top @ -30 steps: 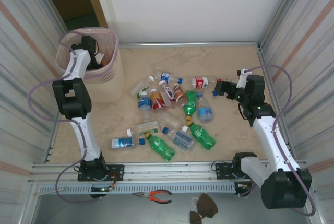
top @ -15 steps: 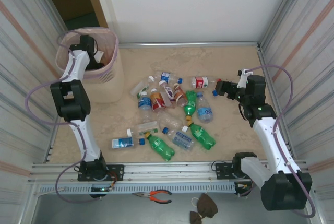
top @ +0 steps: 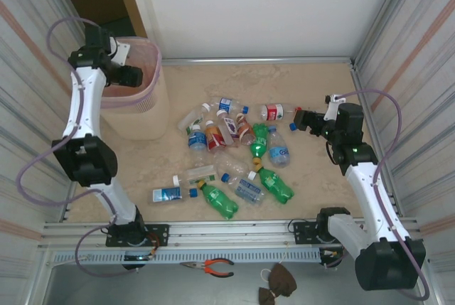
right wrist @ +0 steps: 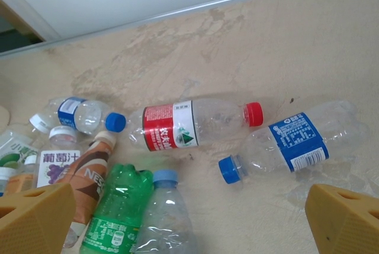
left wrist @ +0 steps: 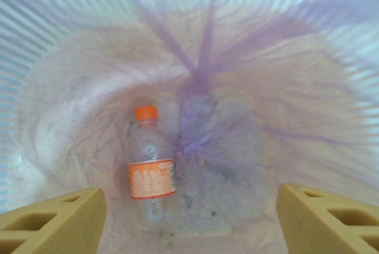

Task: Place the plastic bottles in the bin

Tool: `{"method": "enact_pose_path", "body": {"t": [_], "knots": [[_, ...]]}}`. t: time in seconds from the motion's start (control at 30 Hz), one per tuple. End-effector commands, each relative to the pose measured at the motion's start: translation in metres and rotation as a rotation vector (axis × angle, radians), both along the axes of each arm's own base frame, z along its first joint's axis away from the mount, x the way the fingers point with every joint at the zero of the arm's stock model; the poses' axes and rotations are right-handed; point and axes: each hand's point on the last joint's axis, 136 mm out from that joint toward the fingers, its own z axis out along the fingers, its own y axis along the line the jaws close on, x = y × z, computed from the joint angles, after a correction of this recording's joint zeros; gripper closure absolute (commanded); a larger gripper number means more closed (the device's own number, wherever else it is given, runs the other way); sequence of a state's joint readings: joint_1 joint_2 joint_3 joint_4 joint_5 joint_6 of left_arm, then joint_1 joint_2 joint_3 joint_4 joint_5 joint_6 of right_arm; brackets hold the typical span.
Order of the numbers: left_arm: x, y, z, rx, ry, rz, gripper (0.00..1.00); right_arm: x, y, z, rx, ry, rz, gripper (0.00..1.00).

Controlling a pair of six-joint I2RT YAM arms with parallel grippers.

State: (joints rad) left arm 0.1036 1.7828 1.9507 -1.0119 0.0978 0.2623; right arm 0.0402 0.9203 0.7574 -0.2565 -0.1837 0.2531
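Left arm raised out of bin; left gripper parted, empty, above it. Inside: one orange-labelled bottle. Remaining on table: over a dozen plastic bottles. Right gripper wide, empty, beside them.

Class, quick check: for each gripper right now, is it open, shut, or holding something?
Left gripper: open, holding nothing, over the bin.
Right gripper: open, holding nothing.
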Motion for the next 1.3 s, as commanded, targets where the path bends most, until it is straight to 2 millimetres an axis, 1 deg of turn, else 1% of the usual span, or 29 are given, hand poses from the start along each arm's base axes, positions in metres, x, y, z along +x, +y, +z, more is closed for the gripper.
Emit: {"method": "enact_pose_path", "body": {"t": [0.0,0.1,0.17,0.3,0.4,0.5,0.57,0.67,0.7,0.77,0.83,0.9,1.0,1.07,1.17,1.27], "knots": [[-0.022,-0.027,0.050,-0.087,-0.111,-0.124,0.25,-0.001,0.006,0.021,-0.010,-0.050,0.036,0.02],[-0.040,-0.048,0.082,-0.130,-0.203,-0.228,0.25,-0.001,0.006,0.022,-0.014,-0.051,0.042,0.02],[-0.052,-0.057,0.099,-0.142,-0.256,-0.277,0.24,-0.001,0.007,0.023,-0.015,-0.051,0.045,0.02],[-0.082,-0.085,0.128,-0.176,-0.362,-0.427,0.22,0.000,0.007,0.022,-0.021,-0.052,0.047,0.01],[-0.110,-0.110,0.140,-0.169,-0.420,-0.569,0.22,0.000,0.007,0.022,-0.023,-0.052,0.050,0.01],[-0.139,-0.137,0.137,-0.104,-0.453,-0.719,0.22,0.001,0.007,0.022,-0.023,-0.050,0.050,0.01],[-0.157,-0.153,0.125,-0.057,-0.452,-0.818,0.21,0.001,0.007,0.021,-0.023,-0.049,0.050,0.01],[-0.184,-0.174,0.099,0.040,-0.425,-0.961,0.20,0.001,0.007,0.021,-0.024,-0.046,0.053,0.01],[-0.193,-0.179,0.087,0.069,-0.406,-1.000,0.20,0.001,0.007,0.020,-0.025,-0.045,0.054,0.01],[-0.207,-0.187,0.072,0.108,-0.384,-1.056,0.18,0.000,0.007,0.020,-0.027,-0.044,0.056,0.01],[-0.219,-0.189,0.052,0.143,-0.335,-1.084,0.18,0.000,0.007,0.019,-0.027,-0.044,0.056,0.01],[-0.233,-0.189,0.031,0.178,-0.273,-1.117,0.17,0.000,0.008,0.018,-0.027,-0.046,0.059,0.01],[-0.253,-0.183,-0.007,0.260,-0.158,-1.181,0.17,0.000,0.008,0.018,-0.025,-0.046,0.059,0.01],[-0.266,-0.174,-0.037,0.322,-0.062,-1.205,0.17,0.001,0.008,0.017,-0.025,-0.043,0.059,0.01],[-0.278,-0.159,-0.069,0.353,0.049,-1.192,0.18,0.001,0.008,0.016,-0.026,-0.044,0.059,0.01],[-0.292,-0.150,-0.091,0.343,0.140,-1.177,0.18,0.002,0.008,0.015,-0.024,-0.041,0.063,0.01]]}}
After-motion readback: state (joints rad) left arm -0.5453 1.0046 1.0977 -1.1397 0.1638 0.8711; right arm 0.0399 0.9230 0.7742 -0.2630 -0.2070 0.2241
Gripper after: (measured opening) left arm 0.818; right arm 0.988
